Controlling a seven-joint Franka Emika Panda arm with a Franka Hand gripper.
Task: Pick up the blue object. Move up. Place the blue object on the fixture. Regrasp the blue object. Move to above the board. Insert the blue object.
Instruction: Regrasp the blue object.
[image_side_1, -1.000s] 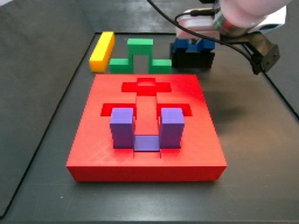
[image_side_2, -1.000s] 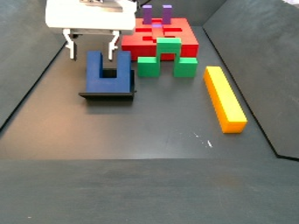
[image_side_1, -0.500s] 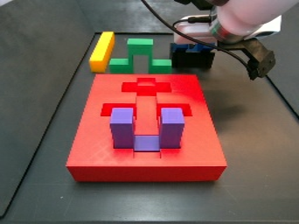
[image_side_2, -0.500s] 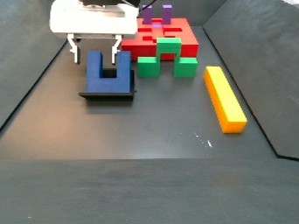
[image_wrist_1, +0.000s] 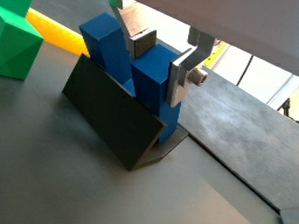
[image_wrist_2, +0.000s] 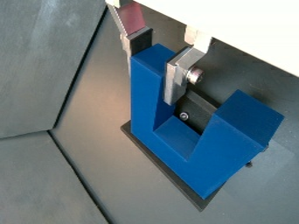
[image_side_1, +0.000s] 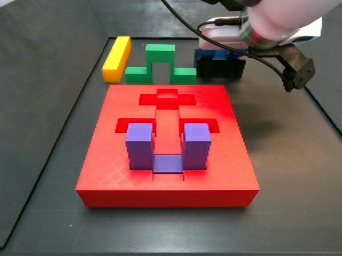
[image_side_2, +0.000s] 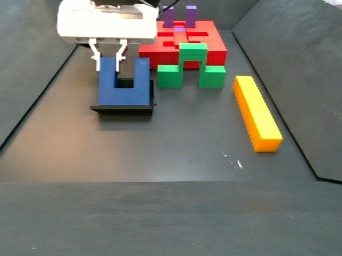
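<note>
End effector (image_wrist_2: 160, 54) pinching one prong of blue object (image_wrist_2: 198, 131) — two prongs, upright on fixture (image_wrist_1: 114, 116).

My side views face the flat red slotted board (image_side_1: 167, 150) (image_side_2: 187, 42) from opposite ends; wrist views sit close above the silver-fingered gripper (image_wrist_1: 167, 54) (image_wrist_2: 158, 52).

I can't see the gripper (image_side_1: 225, 48) fingertips in one side view; the arm hides them and most of the blue object (image_side_1: 221, 57).
</note>
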